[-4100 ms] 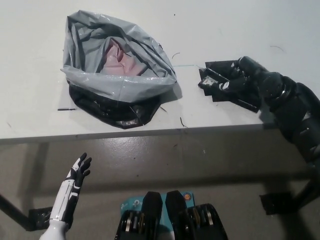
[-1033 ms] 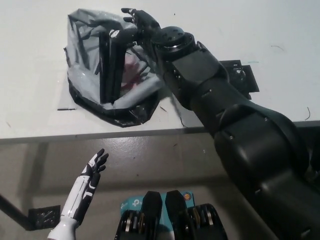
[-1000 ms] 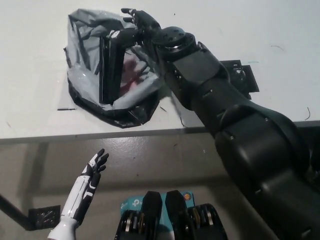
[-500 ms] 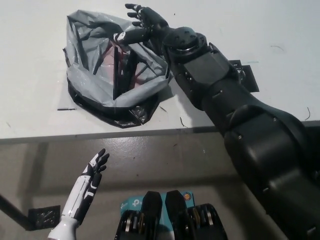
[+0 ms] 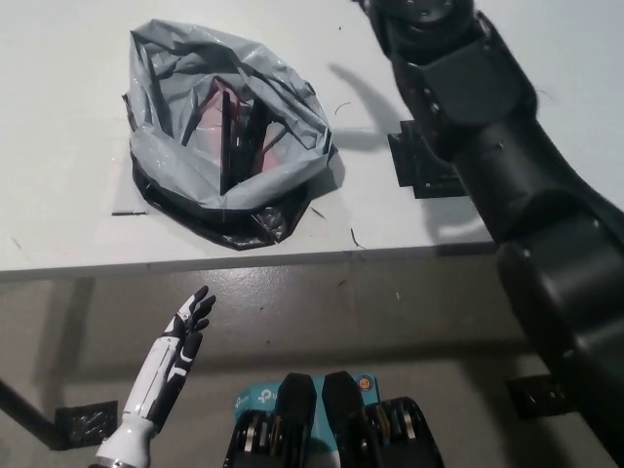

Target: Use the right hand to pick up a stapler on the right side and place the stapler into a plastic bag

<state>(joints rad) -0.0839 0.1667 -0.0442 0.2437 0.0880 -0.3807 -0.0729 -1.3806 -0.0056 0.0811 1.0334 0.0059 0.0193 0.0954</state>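
Head view: stapler (image 5: 239,132) leans inside bag (image 5: 175,161), left on table (image 5: 58,97). Likely stiff, hefty; bag soft, slippery. You'd grip its long body. Bag sits near the front edge; open room to its right. Right hand out of frame, fingers unseen. Left hand (image 5: 185,327) rests low, fingers apart.

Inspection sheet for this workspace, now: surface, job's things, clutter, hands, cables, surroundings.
Surface: white table, with a few dark scraps on it.
Job's things: grey plastic bag lies open on the table; black stapler stands inside it, with no hand on it.
Clutter: black patch on the table, right of the bag.
Hands: left hand open, low in front of the table edge; right arm reaches over the table, its hand out of view past the top edge.
Cables: nothing seen.
Surroundings: floor with a black tape square.
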